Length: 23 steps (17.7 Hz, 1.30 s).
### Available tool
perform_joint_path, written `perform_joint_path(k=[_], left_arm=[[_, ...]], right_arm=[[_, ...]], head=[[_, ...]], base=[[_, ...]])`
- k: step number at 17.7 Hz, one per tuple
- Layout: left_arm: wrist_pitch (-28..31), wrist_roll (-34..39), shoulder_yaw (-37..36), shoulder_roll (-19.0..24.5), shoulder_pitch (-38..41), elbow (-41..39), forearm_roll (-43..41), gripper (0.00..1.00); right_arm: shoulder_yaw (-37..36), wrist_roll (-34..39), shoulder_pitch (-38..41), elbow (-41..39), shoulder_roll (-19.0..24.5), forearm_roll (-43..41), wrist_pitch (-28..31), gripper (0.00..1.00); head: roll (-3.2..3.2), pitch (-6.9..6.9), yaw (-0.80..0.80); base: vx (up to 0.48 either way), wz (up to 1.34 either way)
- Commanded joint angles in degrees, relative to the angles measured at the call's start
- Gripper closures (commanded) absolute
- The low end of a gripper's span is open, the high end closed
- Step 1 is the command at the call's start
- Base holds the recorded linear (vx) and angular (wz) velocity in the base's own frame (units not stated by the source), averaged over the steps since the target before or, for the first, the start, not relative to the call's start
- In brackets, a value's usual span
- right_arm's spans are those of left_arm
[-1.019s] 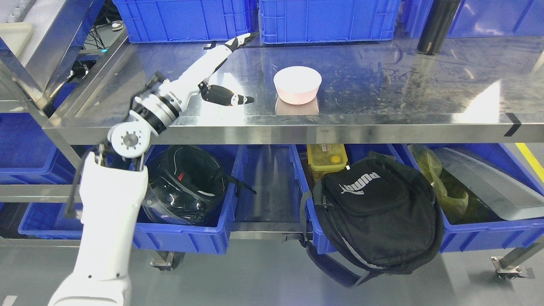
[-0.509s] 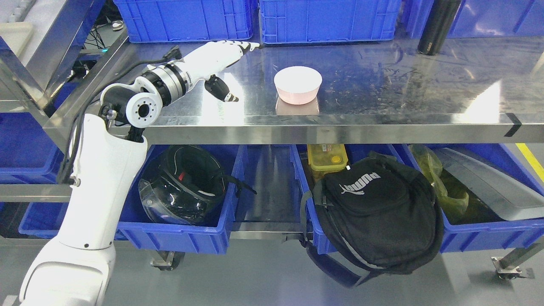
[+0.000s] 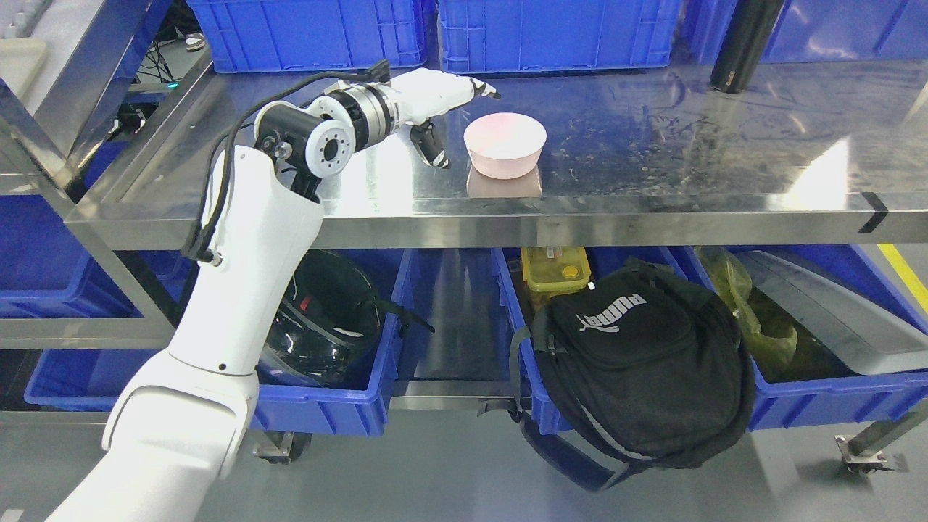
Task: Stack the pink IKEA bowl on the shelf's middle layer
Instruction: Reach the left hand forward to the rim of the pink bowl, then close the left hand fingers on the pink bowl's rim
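Just right of the spread left hand (image 3: 442, 109) sits the pink bowl (image 3: 504, 144).

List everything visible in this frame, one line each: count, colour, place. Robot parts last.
pink bowl: 1, pink, front of the steel shelf, upright
bottle: 1, black, shelf back right
crates: at least 3, blue, shelf back
bins: several, blue, lower level
helmet: 1, black, lower left bin
lidded box: 1, yellow, lower middle bin
backpack: 1, black, hanging over the middle bin's front
left hand: 1, white and black, open, just left of the bowl, not touching
right hand: not in view
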Motion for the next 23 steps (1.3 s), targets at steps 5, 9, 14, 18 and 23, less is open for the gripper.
perform_joint_path(k=[5, 9, 14, 18, 23], left_arm=[[0.0, 0.4, -5.0, -6.9, -2.8, 18.7, -4.7, 0.12], [0.0, -0.1, -5.0, -6.9, -3.8, 19.1, -7.9, 0.12], [0.0, -0.1, -5.0, -6.9, -4.4, 19.0, -7.9, 0.12], [0.0, -0.2, -4.7, -6.9, -5.2, 19.0, -8.6, 0.12], [0.1, -0.6, -4.6, -6.9, -4.4, 19.3, -9.4, 0.14]], right_arm=[[0.0, 0.0, 1.3, -1.0, -1.0, 0.0, 0.0, 0.0], [0.0, 0.0, 1.3, -1.0, -1.0, 0.0, 0.0, 0.0], [0.0, 0.0, 1.3, -1.0, -1.0, 0.0, 0.0, 0.0], [0.0, 0.0, 1.3, -1.0, -1.0, 0.0, 0.0, 0.0], [0.0, 0.0, 1.3, -1.0, -1.0, 0.0, 0.0, 0.0]], head=[[0.0, 0.0, 0.0], [0.0, 0.0, 0.0], [0.0, 0.0, 0.0], [0.0, 0.0, 0.0], [0.0, 0.0, 0.0]], base=[[0.033, -0.14], [0.021, -0.05], [0.002, 0.0], [0.0, 0.0], [0.0, 0.0]])
